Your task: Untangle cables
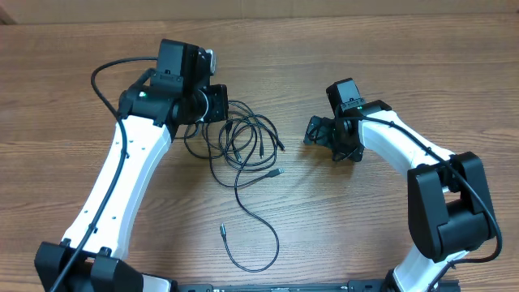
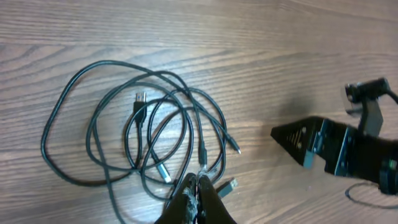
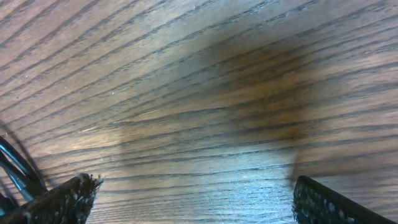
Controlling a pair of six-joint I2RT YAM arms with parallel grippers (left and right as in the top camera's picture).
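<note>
The cables [image 1: 243, 139] lie as a tangle of thin black loops in the middle of the table. One long strand [image 1: 258, 235] trails toward the front edge. In the left wrist view the cables [image 2: 124, 130] spread out ahead of my fingers, with silver-tipped plugs [image 2: 227, 186] near them. My left gripper [image 2: 198, 182] is shut and empty, high above the cords. It reaches the tangle's left edge in the overhead view [image 1: 217, 104]. My right gripper [image 1: 321, 135] stands open just right of the tangle, low over bare wood [image 3: 193, 205]. Nothing is between its fingers.
Wooden table [image 1: 381, 57] all round. A thick black arm cable [image 1: 101, 81] arcs at the back left. The right gripper's black finger [image 2: 303, 140] shows at the right of the left wrist view. Cords [image 3: 13, 168] cross the right wrist view's left edge.
</note>
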